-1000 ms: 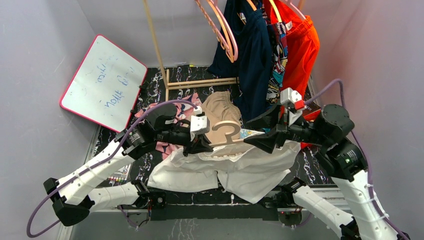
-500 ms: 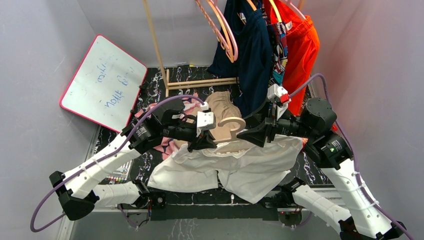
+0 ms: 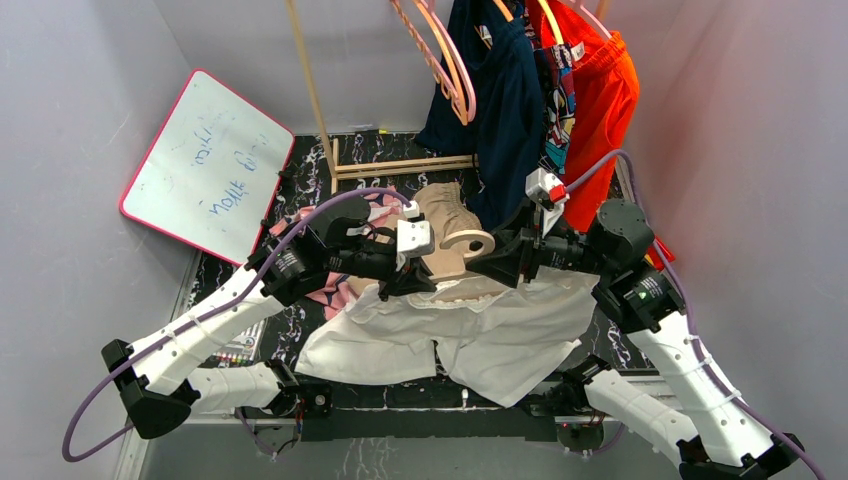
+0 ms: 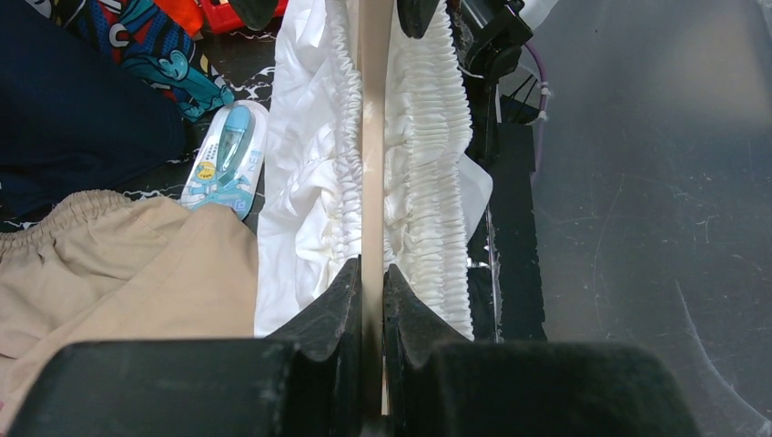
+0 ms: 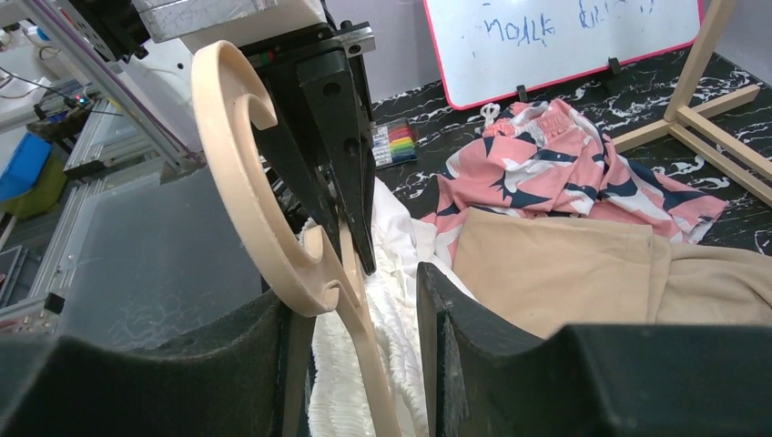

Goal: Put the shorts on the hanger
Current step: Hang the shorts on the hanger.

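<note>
Our right gripper [image 5: 357,287], narrowing but unclosed, has reached the hanger [image 5: 232,164] that our left gripper [image 4: 371,273] clamps inside the shorts [image 4: 428,137].

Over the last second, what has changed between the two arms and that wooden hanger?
The right gripper swung in leftward to the hanger, its jaws narrowing either side of the neck, not yet clamped. The hanger's hook shifted slightly toward the back. The left gripper stayed shut on the hanger; the shorts still lie on the table.
</note>
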